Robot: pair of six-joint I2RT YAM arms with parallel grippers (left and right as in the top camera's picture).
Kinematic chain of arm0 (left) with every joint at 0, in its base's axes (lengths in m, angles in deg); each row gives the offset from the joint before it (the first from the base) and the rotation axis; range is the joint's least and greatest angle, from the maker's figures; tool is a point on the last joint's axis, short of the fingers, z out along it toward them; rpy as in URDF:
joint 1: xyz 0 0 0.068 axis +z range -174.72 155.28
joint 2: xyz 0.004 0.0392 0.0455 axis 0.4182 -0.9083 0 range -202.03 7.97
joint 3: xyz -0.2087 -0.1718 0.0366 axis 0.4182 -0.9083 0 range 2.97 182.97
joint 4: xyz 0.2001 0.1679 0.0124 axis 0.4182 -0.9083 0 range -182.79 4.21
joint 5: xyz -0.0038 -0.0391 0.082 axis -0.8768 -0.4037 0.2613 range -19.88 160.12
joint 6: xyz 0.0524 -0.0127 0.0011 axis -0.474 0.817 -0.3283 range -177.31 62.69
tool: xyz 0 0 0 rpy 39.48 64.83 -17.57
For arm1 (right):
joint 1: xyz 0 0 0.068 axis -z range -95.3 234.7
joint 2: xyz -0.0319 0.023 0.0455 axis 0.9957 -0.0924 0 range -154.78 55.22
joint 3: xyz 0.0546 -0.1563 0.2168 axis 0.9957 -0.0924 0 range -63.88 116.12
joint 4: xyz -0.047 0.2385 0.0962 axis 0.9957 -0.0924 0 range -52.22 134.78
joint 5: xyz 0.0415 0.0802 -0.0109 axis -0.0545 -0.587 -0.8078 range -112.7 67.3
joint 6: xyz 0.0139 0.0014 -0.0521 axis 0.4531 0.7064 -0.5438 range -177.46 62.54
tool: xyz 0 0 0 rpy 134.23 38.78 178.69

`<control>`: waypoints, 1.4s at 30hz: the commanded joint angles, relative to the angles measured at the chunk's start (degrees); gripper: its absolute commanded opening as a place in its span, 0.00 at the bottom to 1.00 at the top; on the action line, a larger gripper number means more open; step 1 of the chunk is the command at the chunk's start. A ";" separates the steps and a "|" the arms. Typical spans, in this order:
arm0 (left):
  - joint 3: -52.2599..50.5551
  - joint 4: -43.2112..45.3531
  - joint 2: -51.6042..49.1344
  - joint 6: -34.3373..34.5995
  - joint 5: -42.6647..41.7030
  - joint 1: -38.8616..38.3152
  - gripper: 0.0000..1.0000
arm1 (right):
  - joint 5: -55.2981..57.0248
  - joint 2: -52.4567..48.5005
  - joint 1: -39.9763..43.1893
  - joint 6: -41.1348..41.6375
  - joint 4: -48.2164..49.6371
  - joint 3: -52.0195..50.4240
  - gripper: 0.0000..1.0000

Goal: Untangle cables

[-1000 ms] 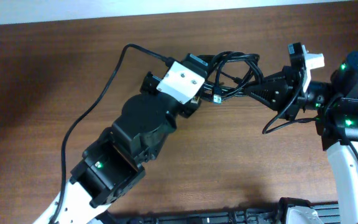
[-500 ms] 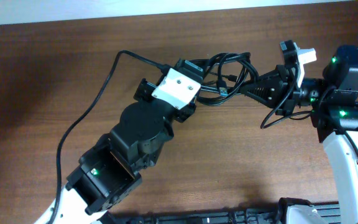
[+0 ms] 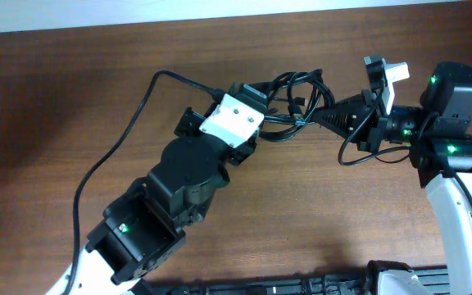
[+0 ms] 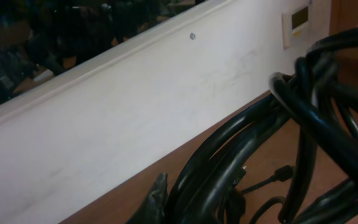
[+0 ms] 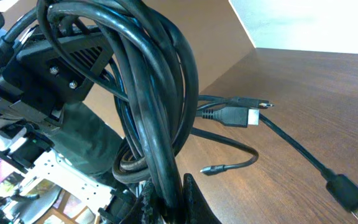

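Black cables (image 3: 296, 98) hung bunched between my two grippers at the far middle of the brown wooden table (image 3: 326, 221), lifted off its surface. Compared with a second before, the whole bundle had shifted a little to the left. My right gripper (image 3: 318, 119) had followed it left and slightly farther away, while my left gripper (image 3: 262, 115) had pulled back to the left and a touch nearer. Neither grip had changed: my left gripper was clamped on the left side of the cables, and my right gripper was clamped on their right side.

The cables themselves looked like several thin, glossy cords wound into overlapping loops, still knotted together. From my right wrist, the cables (image 5: 157, 93) rose out of my closed fingers in one tall, tight loop and ran across to the left gripper (image 5: 55, 68). Loose ends spilled out to the right of that loop: one flat wide plug (image 5: 238, 116), two small slim plugs, and a fourth connector lower right. From my left wrist, the cables (image 4: 306, 118) crowded the right of the view in thick curves, with a white wall (image 4: 135, 124) behind them.
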 commanded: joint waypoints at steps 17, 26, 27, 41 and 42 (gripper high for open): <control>4.13 1.03 2.54 -2.78 -5.42 5.51 0.00 | 5.79 1.68 5.11 -0.07 10.05 -1.62 0.55; 4.13 1.77 -4.48 6.69 -23.61 5.51 0.00 | 7.23 1.68 5.11 15.98 26.71 -1.62 0.61; 4.13 2.19 -5.14 7.52 -24.28 5.51 0.00 | 7.37 1.68 5.11 16.68 27.36 -1.62 0.61; 4.13 7.63 -9.09 7.63 -29.99 5.51 0.00 | 2.73 1.68 5.11 16.79 27.71 -1.62 0.60; 4.13 7.63 -9.09 7.63 -29.38 5.51 0.00 | 2.78 1.68 5.14 16.79 27.71 -1.62 0.61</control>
